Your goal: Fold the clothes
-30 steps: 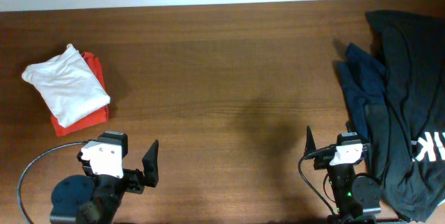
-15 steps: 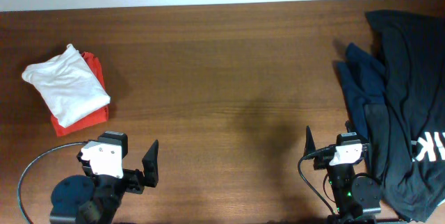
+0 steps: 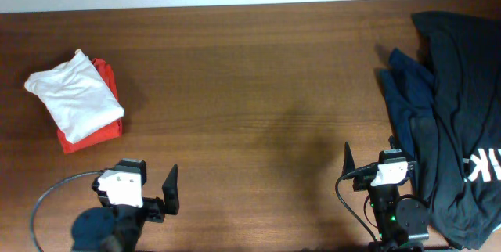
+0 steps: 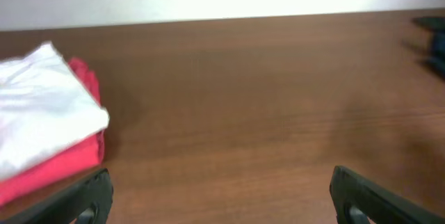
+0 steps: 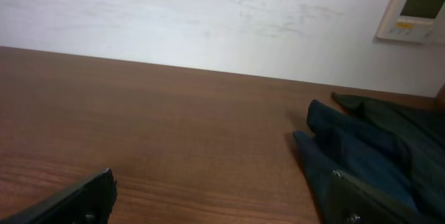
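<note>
A folded white T-shirt (image 3: 75,93) lies on a folded red one (image 3: 107,103) at the left of the table. They also show in the left wrist view, white (image 4: 38,109) over red (image 4: 59,165). A crumpled black T-shirt (image 3: 462,103) and a navy one (image 3: 407,88) lie unfolded at the right; the navy one shows in the right wrist view (image 5: 361,154). My left gripper (image 4: 219,196) is open and empty near the front edge. My right gripper (image 5: 222,200) is open and empty beside the dark pile.
A grey cable (image 3: 47,197) loops in the air from the left gripper's wrist. A wall thermostat (image 5: 414,12) hangs behind the table in the right wrist view. The table's far edge meets a white wall.
My left arm has drawn back toward the front edge and shifted slightly right. The right arm and the clothes have not moved.
</note>
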`<control>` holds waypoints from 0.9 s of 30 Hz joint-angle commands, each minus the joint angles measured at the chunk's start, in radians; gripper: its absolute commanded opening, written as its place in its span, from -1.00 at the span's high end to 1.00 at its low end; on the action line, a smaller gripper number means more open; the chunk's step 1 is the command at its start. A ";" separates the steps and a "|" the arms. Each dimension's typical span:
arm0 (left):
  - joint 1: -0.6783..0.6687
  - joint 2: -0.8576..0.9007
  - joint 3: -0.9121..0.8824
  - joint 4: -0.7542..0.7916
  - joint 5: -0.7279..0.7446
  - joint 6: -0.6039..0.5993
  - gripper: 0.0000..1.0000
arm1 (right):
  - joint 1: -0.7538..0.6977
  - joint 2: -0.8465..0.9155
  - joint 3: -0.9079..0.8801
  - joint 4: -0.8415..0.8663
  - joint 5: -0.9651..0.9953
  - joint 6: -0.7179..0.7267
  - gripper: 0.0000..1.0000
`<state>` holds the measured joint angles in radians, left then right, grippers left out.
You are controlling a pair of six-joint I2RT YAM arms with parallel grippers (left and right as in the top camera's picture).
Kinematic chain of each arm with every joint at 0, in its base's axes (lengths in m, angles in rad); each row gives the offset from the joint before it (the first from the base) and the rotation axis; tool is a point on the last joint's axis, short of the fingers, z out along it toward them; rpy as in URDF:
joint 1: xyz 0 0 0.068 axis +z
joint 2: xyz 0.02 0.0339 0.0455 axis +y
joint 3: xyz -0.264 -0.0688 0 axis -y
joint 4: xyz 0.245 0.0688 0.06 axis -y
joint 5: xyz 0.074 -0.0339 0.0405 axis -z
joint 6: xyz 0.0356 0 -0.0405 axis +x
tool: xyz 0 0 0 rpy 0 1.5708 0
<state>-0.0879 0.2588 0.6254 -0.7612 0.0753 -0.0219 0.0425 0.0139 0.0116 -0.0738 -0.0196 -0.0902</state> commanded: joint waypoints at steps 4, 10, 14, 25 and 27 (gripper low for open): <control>0.037 -0.190 -0.478 0.522 -0.019 0.015 -0.98 | -0.004 -0.008 -0.006 -0.003 -0.010 -0.007 -0.97; 0.039 -0.254 -0.617 0.682 -0.049 0.016 -0.98 | -0.004 -0.008 -0.006 -0.003 -0.010 -0.007 -0.97; 0.039 -0.254 -0.616 0.681 -0.047 0.015 -0.98 | -0.004 -0.008 -0.006 -0.003 -0.010 -0.007 -0.97; 0.039 -0.254 -0.616 0.681 -0.047 0.015 -0.98 | -0.004 -0.008 -0.006 -0.003 -0.010 -0.007 -0.97; 0.039 -0.254 -0.616 0.681 -0.046 0.015 -0.98 | -0.004 -0.008 -0.006 -0.003 -0.010 -0.007 -0.97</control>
<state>-0.0555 0.0154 0.0166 -0.0788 0.0399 -0.0185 0.0425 0.0128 0.0109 -0.0734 -0.0196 -0.0910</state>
